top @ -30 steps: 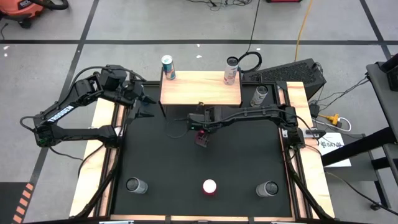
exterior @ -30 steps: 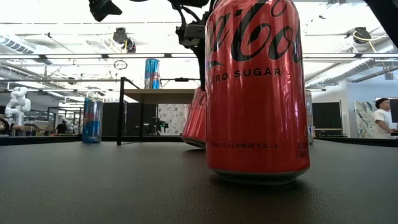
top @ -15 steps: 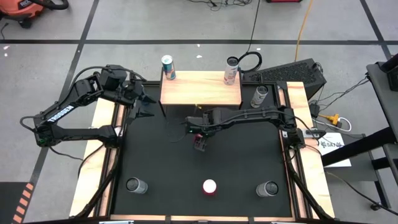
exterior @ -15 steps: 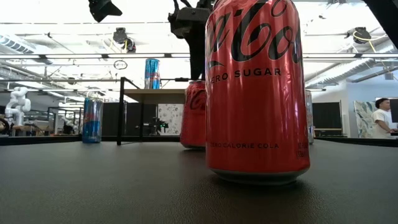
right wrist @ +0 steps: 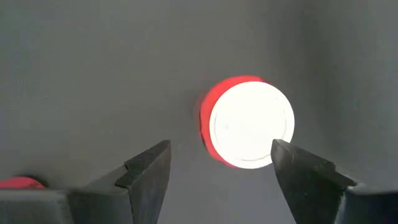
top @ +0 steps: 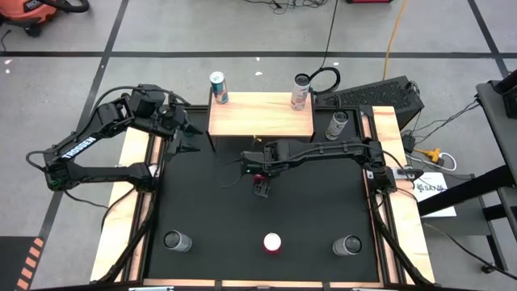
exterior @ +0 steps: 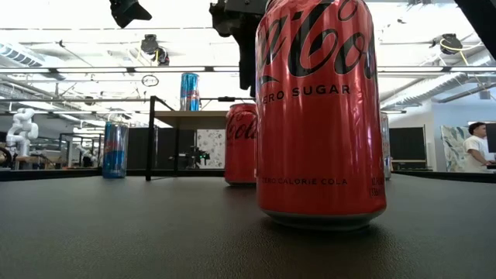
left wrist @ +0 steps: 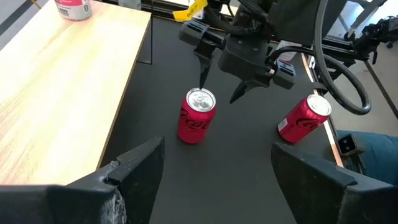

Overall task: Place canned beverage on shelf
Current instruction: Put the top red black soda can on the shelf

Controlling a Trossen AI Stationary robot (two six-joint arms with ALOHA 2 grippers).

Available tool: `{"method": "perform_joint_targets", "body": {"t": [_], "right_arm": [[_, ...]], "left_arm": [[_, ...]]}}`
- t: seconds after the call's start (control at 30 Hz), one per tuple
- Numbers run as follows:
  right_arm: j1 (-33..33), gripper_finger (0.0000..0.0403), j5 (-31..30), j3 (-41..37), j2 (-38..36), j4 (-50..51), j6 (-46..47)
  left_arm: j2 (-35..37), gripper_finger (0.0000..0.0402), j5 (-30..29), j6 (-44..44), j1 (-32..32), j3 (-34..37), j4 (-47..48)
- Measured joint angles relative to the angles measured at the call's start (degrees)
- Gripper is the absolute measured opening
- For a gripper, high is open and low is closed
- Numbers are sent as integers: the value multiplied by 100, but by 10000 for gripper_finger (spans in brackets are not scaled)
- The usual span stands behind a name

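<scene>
Left tool (top: 187,129): mine, fingers apart, empty, waiting beside the shelf (top: 260,115).
Right tool (top: 259,184): fingers apart, hovering over the red can (left wrist: 196,116).
Change: can tilted a second ago, now upright on the table (top: 210,210); regrasp needed.
Axis: vertical, top up.

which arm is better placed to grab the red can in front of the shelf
Right. The right gripper hangs open directly above the upright red can. The left gripper waits at the table's left edge beside the shelf.
</scene>
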State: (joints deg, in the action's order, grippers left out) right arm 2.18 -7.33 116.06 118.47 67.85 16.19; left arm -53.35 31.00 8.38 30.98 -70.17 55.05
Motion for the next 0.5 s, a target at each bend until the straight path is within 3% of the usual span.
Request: {"method": "perform_joint_targets", "body": {"t": [0.2,0.5], "right_arm": [[-113,263,2,-40,-3,-37,-437],[-108,263,11,-40,-7,-31,-744]], "left_arm": [[1,299,-26,-1,0,0,-1],[0,299,-769,-42,1,0,-6]]}}
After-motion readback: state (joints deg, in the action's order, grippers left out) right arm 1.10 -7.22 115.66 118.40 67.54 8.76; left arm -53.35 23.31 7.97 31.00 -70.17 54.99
